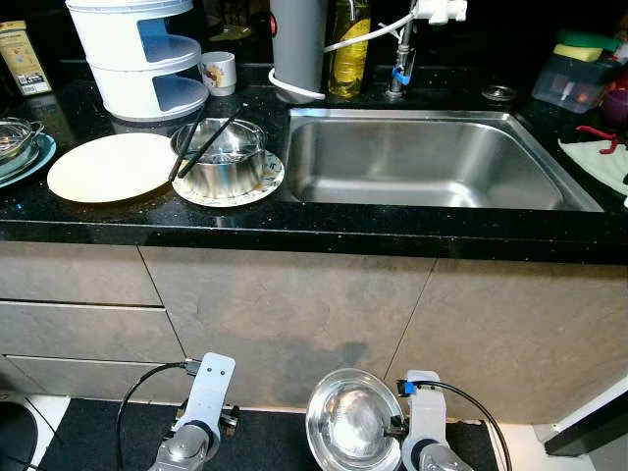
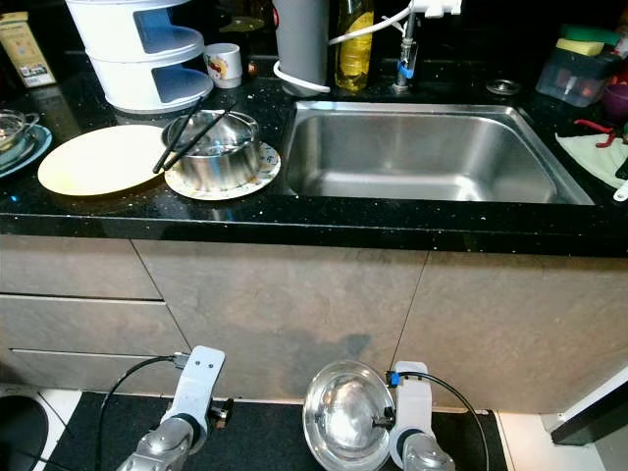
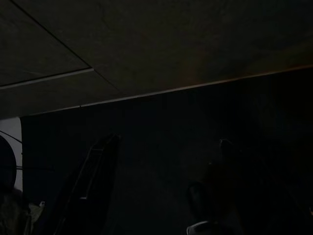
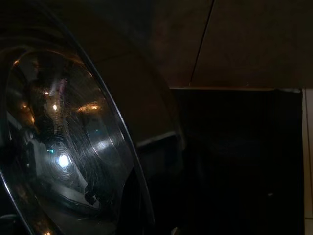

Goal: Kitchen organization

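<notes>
Cut-off edges and dark corners around the desk

Both arms are running off the bottom edge, the steel bowl [image 1: 353,420] is being cropped there, and the fingers of the right pincer [image 1: 394,426] are hiding behind its rim. The left pincer [image 3: 146,196] is sitting in near darkness, its fingers barely showing. The white tiered rack [image 1: 137,54] is losing its top, and the glass dish [image 1: 15,142] is slipping past the left edge.

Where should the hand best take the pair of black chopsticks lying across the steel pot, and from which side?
Probably the chopsticks' low ends, which jut past the steel pot's rim over the cream plate. Come from above on the pot's left; there they hang free, with space around them.
</notes>
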Robot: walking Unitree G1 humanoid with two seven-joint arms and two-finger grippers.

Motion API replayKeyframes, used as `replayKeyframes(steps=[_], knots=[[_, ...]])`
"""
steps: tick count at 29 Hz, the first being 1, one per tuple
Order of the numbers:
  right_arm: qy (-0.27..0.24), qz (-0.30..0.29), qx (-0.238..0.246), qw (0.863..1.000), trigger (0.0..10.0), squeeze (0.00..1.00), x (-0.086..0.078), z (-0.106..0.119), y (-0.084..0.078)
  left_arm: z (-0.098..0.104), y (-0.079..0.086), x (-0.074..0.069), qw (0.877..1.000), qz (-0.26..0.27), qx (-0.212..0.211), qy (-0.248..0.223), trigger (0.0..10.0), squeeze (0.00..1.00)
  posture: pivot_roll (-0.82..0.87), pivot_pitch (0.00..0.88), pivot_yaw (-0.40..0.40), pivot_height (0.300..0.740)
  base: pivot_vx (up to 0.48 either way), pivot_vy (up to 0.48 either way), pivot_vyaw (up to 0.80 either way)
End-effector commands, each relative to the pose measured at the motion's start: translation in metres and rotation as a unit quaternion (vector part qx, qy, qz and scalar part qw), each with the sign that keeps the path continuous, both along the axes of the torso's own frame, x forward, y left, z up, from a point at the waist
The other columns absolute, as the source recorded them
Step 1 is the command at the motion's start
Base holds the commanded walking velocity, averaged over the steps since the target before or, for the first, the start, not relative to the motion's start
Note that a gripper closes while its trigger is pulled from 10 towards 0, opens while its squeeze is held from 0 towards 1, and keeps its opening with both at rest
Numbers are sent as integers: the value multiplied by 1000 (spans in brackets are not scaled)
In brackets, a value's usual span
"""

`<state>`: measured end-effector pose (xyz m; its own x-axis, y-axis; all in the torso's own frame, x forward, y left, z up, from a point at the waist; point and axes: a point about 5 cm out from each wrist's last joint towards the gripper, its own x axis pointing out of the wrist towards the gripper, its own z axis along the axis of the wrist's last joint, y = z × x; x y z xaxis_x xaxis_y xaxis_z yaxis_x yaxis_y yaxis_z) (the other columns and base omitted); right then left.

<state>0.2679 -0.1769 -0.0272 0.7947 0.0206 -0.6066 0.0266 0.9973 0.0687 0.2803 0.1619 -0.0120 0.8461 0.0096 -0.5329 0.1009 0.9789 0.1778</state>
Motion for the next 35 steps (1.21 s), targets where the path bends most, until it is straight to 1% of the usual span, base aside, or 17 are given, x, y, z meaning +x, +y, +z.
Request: replayKeyframes(steps=[1, 8, 15, 23, 25, 26, 28, 30, 31, 35], knots=[[13, 1, 1, 1000, 10000, 0, -4, -4, -1, -6, 3, -5, 1000, 7, -1, 13, 10000, 0, -100, 149, -6, 740, 0, 0, 0], [10, -8, 0, 1000, 10000, 0, -3, -3, -4, -7, 4, -6, 1000, 9, 0, 16, 10000, 0, -100, 149, -6, 740, 0, 0, -680], [18, -6, -3, 1000, 10000, 0, -6, -5, -5, -7, 4, -6, 1000, 7, 1, 18, 10000, 0, -100, 149, -6, 740, 0, 0, 0], [12, 1, 2, 1000, 10000, 0, -5, -4, -3, -8, 5, -7, 1000, 10, 0, 16, 10000, 0, -100, 156, 2, 740, 0, 0, 0], [12, 21, -6, 1000, 10000, 0, -5, -5, -2, -8, 5, -7, 1000, 10, 0, 15, 10000, 0, -100, 156, 2, 740, 0, 0, 0], [13, 38, -8, 999, 10000, 0, -6, -5, 0, -8, 4, -8, 1000, 7, 0, 15, 10000, 0, -100, 156, 2, 740, 0, 0, 800], [14, 48, -8, 999, 10000, 0, -7, -6, 2, -9, 3, -8, 1000, 3, 1, 16, 10000, 0, -100, 156, 2, 740, 0, 0, 800], [16, 39, -9, 999, 10000, 0, -8, -7, 1, -9, 2, -8, 1000, 2, 1, 16, 10000, 0, -100, 156, 2, 740, 0, 0, 800], [18, 8, 8, 1000, 10000, 0, -9, -8, -3, -9, 3, -8, 1000, 2, 1, 16, 10000, 0, -100, 156, 2, 740, 0, 0, 0], [18, 13, 8, 1000, 10000, 0, -11, -9, -3, -9, 3, -8, 1000, 3, 1, 17, 10000, 0, -100, 156, 2, 740, 0, 0, 0]])
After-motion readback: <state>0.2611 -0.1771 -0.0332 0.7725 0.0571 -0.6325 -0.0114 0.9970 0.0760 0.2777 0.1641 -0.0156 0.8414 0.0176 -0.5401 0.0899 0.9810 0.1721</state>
